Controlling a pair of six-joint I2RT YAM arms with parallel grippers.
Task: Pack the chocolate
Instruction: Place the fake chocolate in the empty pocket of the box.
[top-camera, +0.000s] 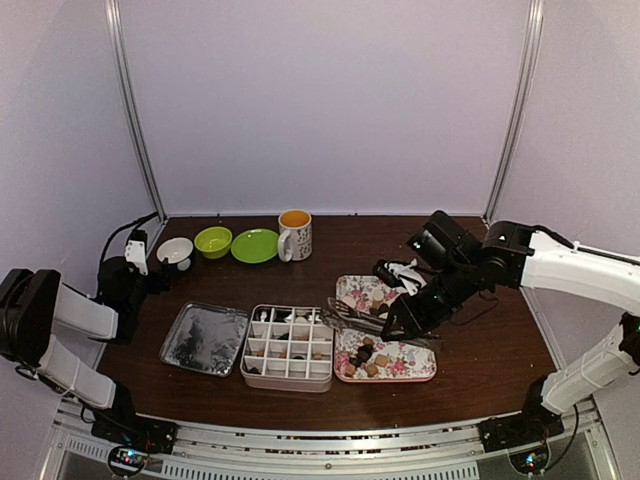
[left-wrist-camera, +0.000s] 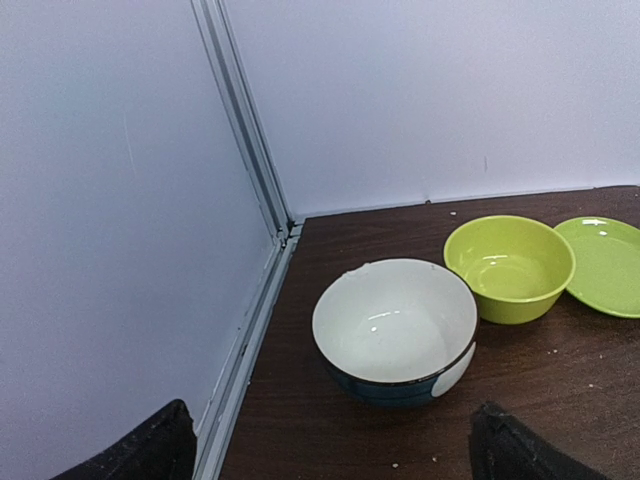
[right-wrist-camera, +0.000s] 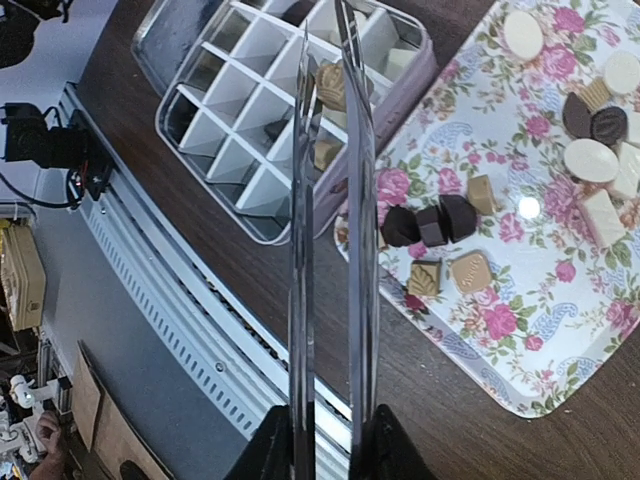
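Near edge first. Divided box (top-camera: 288, 348) sits short side parallel to the worktop (top-camera: 480, 370) edge, a shiny metal tray (top-camera: 205, 338) to its left and the floral tray (right-wrist-camera: 500, 330) just beside it on the right. I reckon that's so the supply and the target are one short swing apart.

Right claw (right-wrist-camera: 330, 448) is clenched on the tongs (right-wrist-camera: 325, 250) at their near end. The blades are almost together and run straight out from the wrist over the box cells. My read: the pieces are too small for the fingers, so the tongs do the picking.

Chocolate (right-wrist-camera: 430, 222) is mostly loose on the floral tray, with a few pieces already in cells. A tan piece (right-wrist-camera: 331, 85) sits at the blades near their tip. I can't tell if it's pinched or lying in a cell.

Orientation: most pieces are roundish or cube-like, with no real long axis. The three dark ones line up in a row crosswise to the blades. The oval cream piece (right-wrist-camera: 590, 160) lies long axis roughly crosswise too.

Far left: left claw (left-wrist-camera: 330, 452) is released, jaws wide, hovering in front of the white bowl (left-wrist-camera: 395, 325) and holding nothing. Parked clear, I judge. The green bowl (left-wrist-camera: 510, 265), green plate (left-wrist-camera: 605, 265) and mug (top-camera: 295, 234) are further back.
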